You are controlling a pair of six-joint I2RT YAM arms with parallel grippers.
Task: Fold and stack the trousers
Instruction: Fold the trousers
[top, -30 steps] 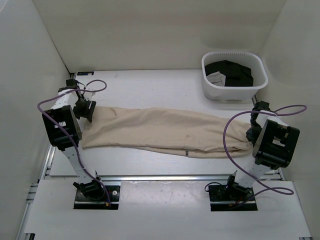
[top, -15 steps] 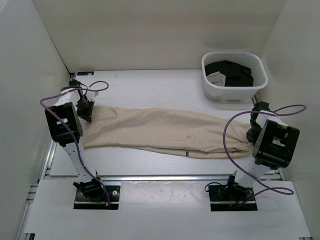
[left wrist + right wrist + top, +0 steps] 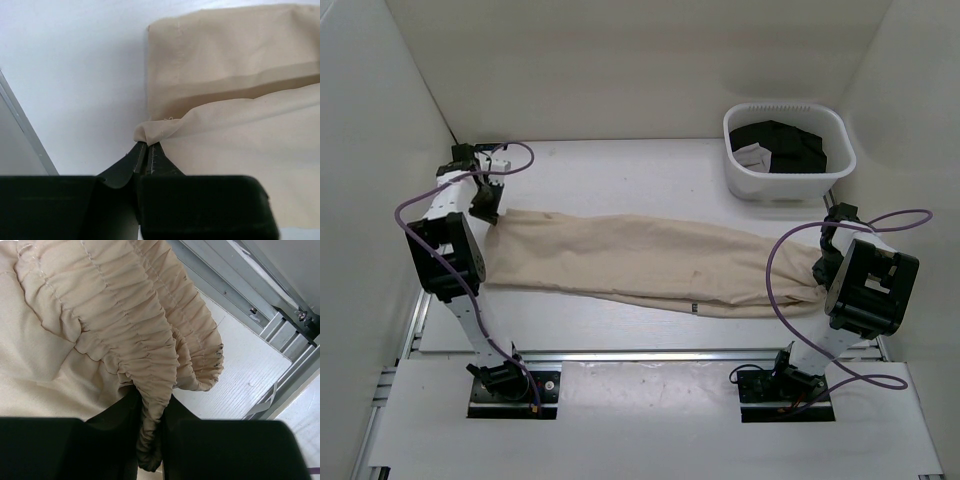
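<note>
Beige trousers (image 3: 640, 262) lie stretched left to right across the white table, legs together. My left gripper (image 3: 485, 212) is shut on the hem corner of the trousers (image 3: 150, 129) at the left end; the leg cuffs (image 3: 230, 65) spread flat beyond it. At the right end my right gripper (image 3: 825, 268) is shut on the gathered elastic waistband (image 3: 152, 390), which bunches up between its black fingers (image 3: 117, 415).
A white basket (image 3: 744, 175) at the back right holds dark folded garments (image 3: 785, 145). Metal rail (image 3: 260, 315) runs close by the right gripper. White walls close in on the left, back and right. Purple cables loop off both arms.
The left gripper was open beside the trouser hem; it has closed on the hem corner and pulled it slightly up and back. The right arm has not moved.
</note>
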